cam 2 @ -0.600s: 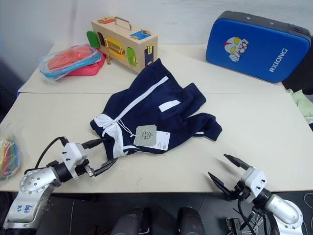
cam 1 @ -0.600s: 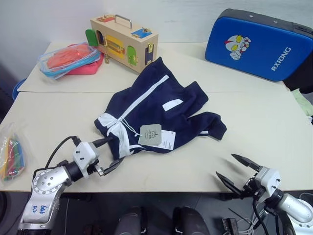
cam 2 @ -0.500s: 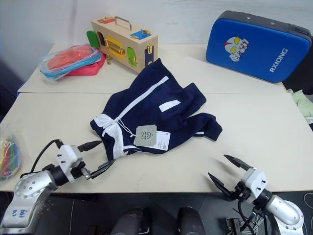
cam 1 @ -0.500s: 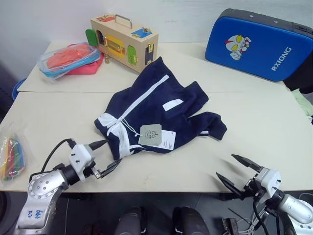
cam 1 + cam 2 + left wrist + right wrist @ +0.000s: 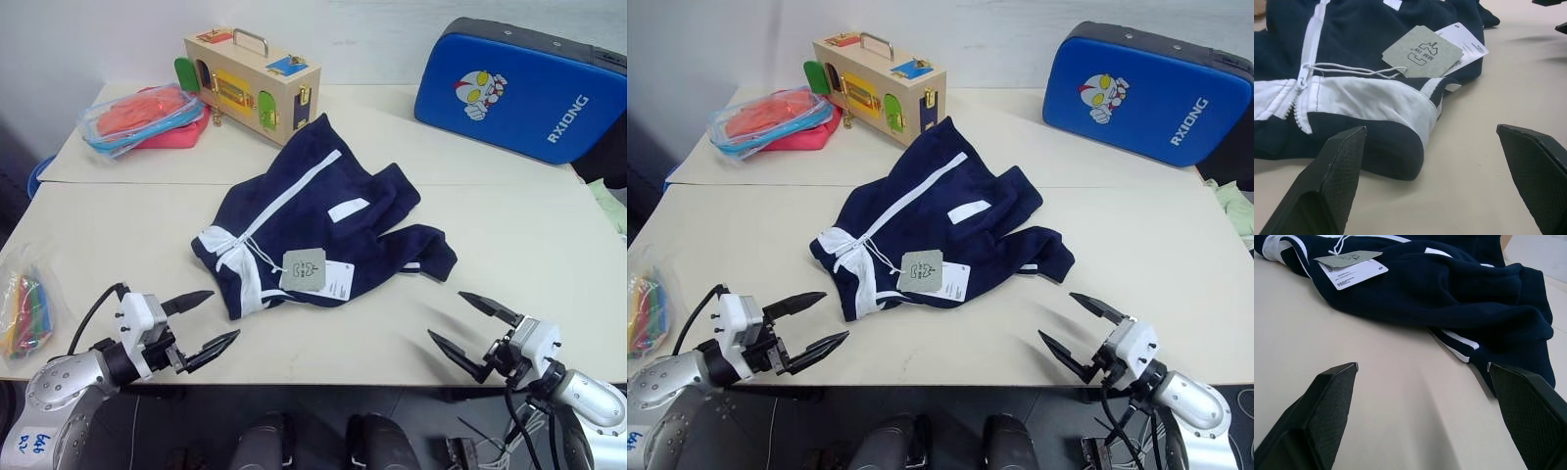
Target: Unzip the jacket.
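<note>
The left gripper [image 5: 203, 320], jaws spread and empty, has drawn back from the collar to the lower left of the frame. The right gripper [image 5: 473, 331] hangs open at lower right. The small navy-blue fabric jacket [image 5: 313, 230], zipper still closed, lies mid-frame; no grasp yet.

Two silver metal arms are reaching into view over the table edge, each ending in a white block that is carrying a gripper of two black, pointed fingers: the left gripper [image 5: 199, 321] and the right gripper [image 5: 477, 333]. A black cable is looping from the left wrist back to the arm, whose shell is bearing blue handwritten marks, while thin black wires are hanging beneath the right wrist. Up close, the left gripper's fingers [image 5: 1334, 183] are showing a fine cross-hatched texture on their inner faces.
</note>
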You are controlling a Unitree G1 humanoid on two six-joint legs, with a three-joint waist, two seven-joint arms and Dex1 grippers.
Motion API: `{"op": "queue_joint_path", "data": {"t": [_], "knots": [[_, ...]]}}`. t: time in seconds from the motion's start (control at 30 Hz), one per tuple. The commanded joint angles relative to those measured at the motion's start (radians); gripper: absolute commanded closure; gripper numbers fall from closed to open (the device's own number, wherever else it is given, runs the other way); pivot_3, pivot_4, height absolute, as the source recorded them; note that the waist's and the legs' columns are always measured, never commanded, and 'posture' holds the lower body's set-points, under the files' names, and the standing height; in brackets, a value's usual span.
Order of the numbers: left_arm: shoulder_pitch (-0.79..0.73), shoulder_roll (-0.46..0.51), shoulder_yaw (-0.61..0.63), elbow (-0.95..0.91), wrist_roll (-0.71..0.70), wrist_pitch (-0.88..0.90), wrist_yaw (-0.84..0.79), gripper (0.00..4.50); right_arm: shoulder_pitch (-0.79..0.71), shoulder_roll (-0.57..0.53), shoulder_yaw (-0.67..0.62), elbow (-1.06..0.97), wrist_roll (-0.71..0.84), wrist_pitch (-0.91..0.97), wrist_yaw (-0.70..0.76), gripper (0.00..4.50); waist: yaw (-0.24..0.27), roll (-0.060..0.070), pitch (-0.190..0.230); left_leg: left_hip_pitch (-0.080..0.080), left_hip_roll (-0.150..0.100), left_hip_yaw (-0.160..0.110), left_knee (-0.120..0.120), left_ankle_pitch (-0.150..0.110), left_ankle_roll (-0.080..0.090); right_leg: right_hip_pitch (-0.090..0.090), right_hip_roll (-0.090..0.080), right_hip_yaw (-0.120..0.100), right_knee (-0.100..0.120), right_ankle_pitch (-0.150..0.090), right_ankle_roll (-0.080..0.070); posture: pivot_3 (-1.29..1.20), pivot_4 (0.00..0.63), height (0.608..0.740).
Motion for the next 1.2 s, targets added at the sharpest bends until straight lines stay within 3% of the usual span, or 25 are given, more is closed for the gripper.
{"op": "queue_joint_path", "data": {"t": [0.03,0.23,0.33,0.47,0.77,0.87,1.0,1.2], "knots": [[0.037,0.022,0.038,-0.040,-0.015,0.002,-0.023,0.00,-0.016,-0.010,0.002,-0.037,0.005,-0.013,0.003,0.05,-0.001,0.000,0.000,0.000,0.000,0.000,0.000,0.000,0.000,0.000,0.000,0.000,0.000,0.000,0.000,0.00,0.150,0.740],[0.026,0.027,0.036,-0.045,0.043,-0.026,0.010,0.00,-0.099,-0.013,0.042,-0.063,-0.017,-0.023,0.012,0.05,-0.002,0.000,0.000,0.000,0.000,0.000,0.000,-0.003,-0.003,0.000,0.000,0.000,0.000,0.000,0.000,0.00,0.150,0.740],[-0.080,0.016,0.006,-0.085,0.053,0.011,0.090,0.00,-0.208,-0.054,0.093,-0.032,-0.125,-0.048,0.018,0.05,-0.001,0.001,0.001,0.000,0.000,0.000,0.001,-0.002,-0.003,0.000,0.000,0.000,0.001,0.000,0.000,0.00,0.150,0.740],[-0.190,0.061,-0.111,-0.062,0.208,0.027,0.132,0.00,-0.425,-0.097,0.186,0.079,-0.309,-0.022,-0.027,0.05,-0.002,0.001,0.001,0.000,-0.002,0.000,0.002,0.001,-0.001,0.000,-0.001,0.000,0.002,0.000,0.000,0.00,0.150,0.740],[-0.328,0.034,-0.305,0.079,0.359,0.054,0.161,0.00,-0.747,-0.111,0.384,0.416,-0.543,-0.104,-0.042,0.05,-0.007,0.000,0.001,-0.002,0.000,0.003,0.001,0.004,0.000,-0.002,0.003,-0.001,0.003,0.000,0.000,0.00,0.150,0.740],[-0.389,0.002,-0.344,0.132,0.394,0.070,0.191,0.00,-0.808,-0.108,0.401,0.499,-0.570,-0.124,-0.072,0.94,-0.006,-0.001,0.002,-0.001,-0.001,0.003,0.003,0.005,0.002,-0.001,0.001,0.000,0.005,0.000,0.000,0.00,0.150,0.740],[-0.415,-0.012,-0.363,0.157,0.422,0.096,0.201,1.22,-0.835,-0.122,0.418,0.535,-0.554,-0.102,-0.015,2.32,-0.006,-0.001,0.002,-0.001,-0.002,0.002,0.003,0.005,0.001,-0.001,-0.001,-0.001,0.005,0.000,0.000,0.00,0.150,0.740],[-0.335,0.053,-0.300,0.152,0.385,0.092,0.136,3.03,-0.773,-0.179,0.436,0.358,-0.374,0.113,0.250,4.45,-0.006,-0.001,0.002,-0.001,-0.001,0.001,0.002,0.005,0.001,0.000,0.000,-0.001,0.007,0.000,0.000,0.00,0.150,0.740]]}}
